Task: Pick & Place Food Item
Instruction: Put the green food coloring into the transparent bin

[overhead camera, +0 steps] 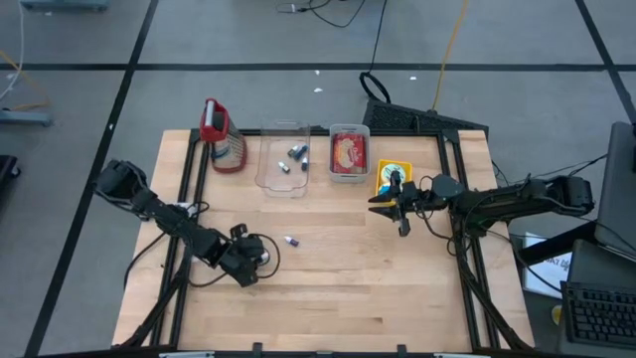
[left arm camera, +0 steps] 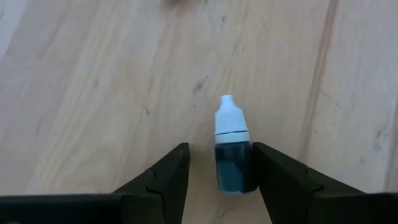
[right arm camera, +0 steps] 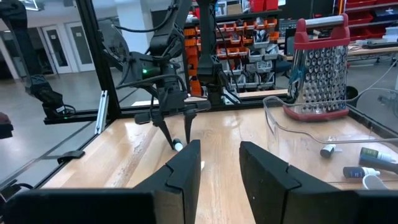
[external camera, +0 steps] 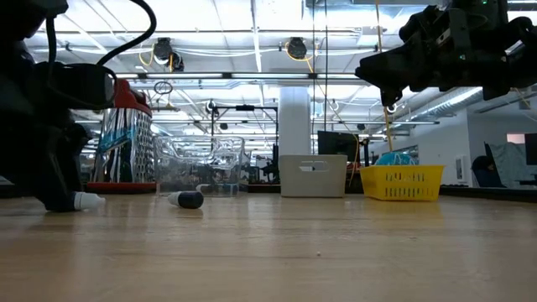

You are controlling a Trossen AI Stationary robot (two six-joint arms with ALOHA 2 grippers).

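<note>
Left tool (left arm camera: 216,177) open astride flat-lying dropper bottle (left arm camera: 233,152), white cap pointing away from wrist.

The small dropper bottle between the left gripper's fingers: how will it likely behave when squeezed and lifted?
The dropper bottle lies on its side on the table, so its round body may roll if the left gripper nudges it off-centre. It looks small and probably light. Its smooth plastic could slip, as the open fingers haven't closed on it.
</note>
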